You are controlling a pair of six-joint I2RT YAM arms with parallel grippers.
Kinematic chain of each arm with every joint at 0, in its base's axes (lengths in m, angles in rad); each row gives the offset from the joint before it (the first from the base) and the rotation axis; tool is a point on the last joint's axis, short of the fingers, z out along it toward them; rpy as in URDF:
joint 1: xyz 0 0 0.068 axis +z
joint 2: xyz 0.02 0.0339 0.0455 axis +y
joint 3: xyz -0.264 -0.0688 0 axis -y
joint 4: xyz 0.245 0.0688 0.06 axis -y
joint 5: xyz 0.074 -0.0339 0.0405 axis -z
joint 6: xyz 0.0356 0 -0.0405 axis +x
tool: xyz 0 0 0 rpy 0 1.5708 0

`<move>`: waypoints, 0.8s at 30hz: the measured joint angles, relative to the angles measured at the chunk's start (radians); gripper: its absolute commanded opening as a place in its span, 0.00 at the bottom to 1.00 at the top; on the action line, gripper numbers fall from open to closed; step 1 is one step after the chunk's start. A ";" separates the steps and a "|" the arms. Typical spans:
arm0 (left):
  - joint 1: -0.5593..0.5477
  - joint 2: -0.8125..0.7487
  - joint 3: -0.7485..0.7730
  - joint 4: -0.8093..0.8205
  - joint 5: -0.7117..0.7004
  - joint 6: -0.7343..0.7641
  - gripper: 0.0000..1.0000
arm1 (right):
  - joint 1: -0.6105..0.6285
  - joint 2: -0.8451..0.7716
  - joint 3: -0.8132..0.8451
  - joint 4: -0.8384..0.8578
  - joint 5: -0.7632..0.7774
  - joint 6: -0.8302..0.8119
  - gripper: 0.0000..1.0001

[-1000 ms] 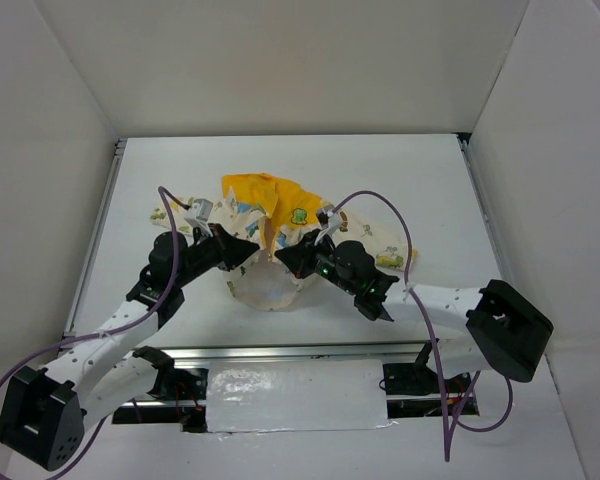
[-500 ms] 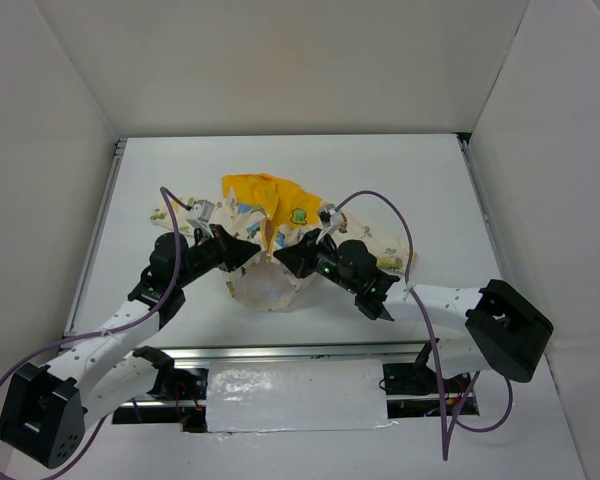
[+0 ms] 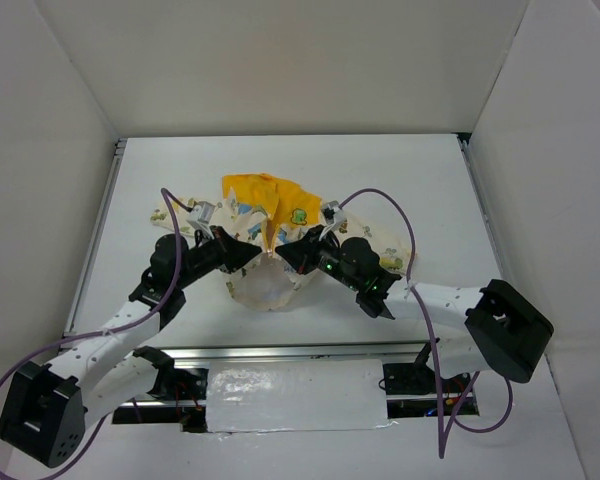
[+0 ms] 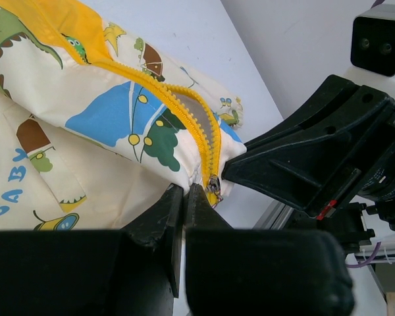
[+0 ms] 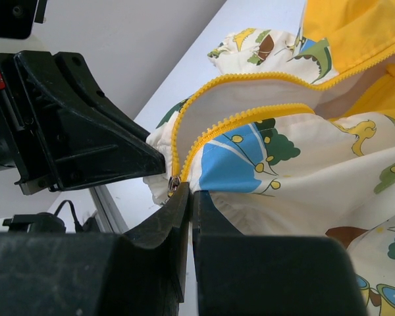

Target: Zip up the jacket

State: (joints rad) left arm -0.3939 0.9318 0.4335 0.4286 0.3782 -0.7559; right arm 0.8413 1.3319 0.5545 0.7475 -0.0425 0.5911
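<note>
The jacket [image 3: 280,215] lies mid-table, cream with cartoon prints, its yellow hood [image 3: 255,190] at the far side. Its yellow zipper [image 4: 191,122] is open, and the teeth meet only at the metal slider [image 4: 212,184] by the bottom hem; the slider also shows in the right wrist view [image 5: 174,184]. My left gripper [image 3: 254,256] is shut on the hem just left of the slider [image 4: 184,192]. My right gripper [image 3: 286,254] is shut on the hem on the other side of the slider [image 5: 191,194]. Both hold the hem off the table, tips almost touching.
A white-walled table [image 3: 400,170] surrounds the jacket. A metal rail [image 3: 280,352] runs along the near edge. Purple cables [image 3: 380,200] loop above both arms. The jacket's sleeves [image 3: 390,245] spread out to both sides.
My right gripper has stayed almost still with the hem. The left gripper has hardly moved.
</note>
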 measured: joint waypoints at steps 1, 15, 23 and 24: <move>0.000 0.002 0.000 0.002 0.002 -0.005 0.00 | 0.000 0.000 0.000 0.000 0.000 0.000 0.00; 0.001 0.033 -0.001 0.028 0.051 -0.017 0.00 | -0.026 0.017 0.000 0.008 -0.020 0.003 0.00; 0.001 0.066 0.019 -0.010 0.090 0.030 0.00 | -0.076 0.018 0.002 -0.002 -0.136 -0.033 0.00; 0.002 0.076 0.025 -0.018 0.097 0.044 0.00 | -0.082 0.021 0.006 -0.009 -0.152 -0.043 0.00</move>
State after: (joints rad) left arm -0.3920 1.0073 0.4587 0.4107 0.4755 -0.7120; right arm 0.7593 1.3533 0.5610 0.7383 -0.1947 0.5480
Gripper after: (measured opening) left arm 0.127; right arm 0.054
